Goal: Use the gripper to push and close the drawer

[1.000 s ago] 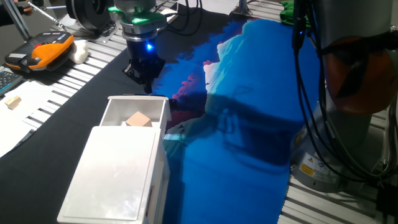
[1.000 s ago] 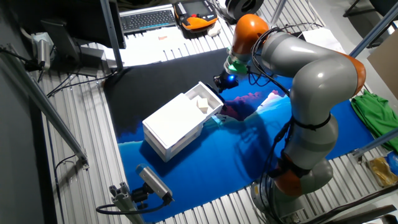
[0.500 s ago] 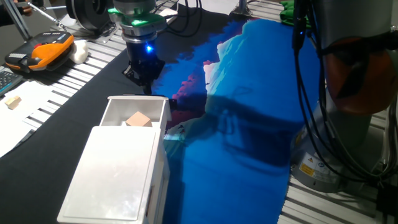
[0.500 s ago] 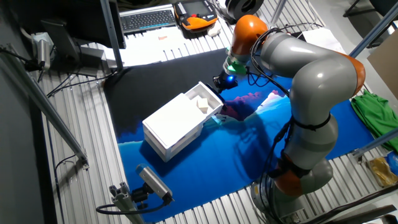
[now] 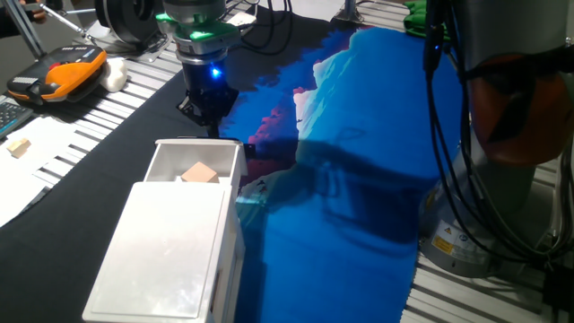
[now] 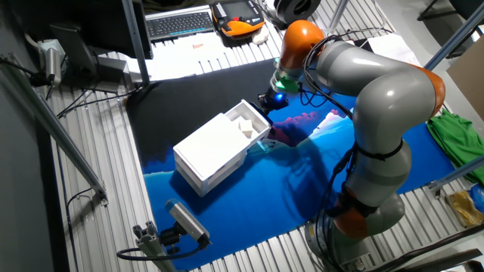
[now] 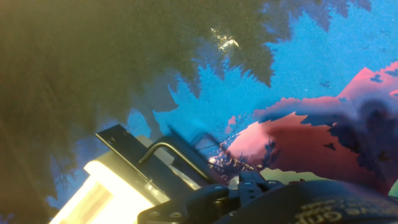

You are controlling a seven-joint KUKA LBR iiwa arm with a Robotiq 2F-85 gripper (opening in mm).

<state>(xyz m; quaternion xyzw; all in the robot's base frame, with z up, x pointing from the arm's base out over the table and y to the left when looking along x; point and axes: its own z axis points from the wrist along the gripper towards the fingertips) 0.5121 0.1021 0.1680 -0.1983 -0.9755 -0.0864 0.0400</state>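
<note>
End effector (image 5: pixel 210 115) points down at 12 o'clock of the open drawer (image 5: pixel 196 161), just beyond its front; fingers are shut

a robotics lab, not a home or shop.

the bench (image 6: pixel 91 189) was slatted aluminium, part-covered by a blue printed cloth (image 6: pixel 249 196). a big grey arm with orange joints (image 6: pixel 386 98) was bolted beside it, cables hanging down its base. a keyboard (image 6: pixel 180 23) and an orange-and-black handheld controller (image 5: pixel 63 74) lay at the far edge, and a small camera on a stand (image 6: pixel 185 221) faced the work area, with metal frame struts at the side.
</note>
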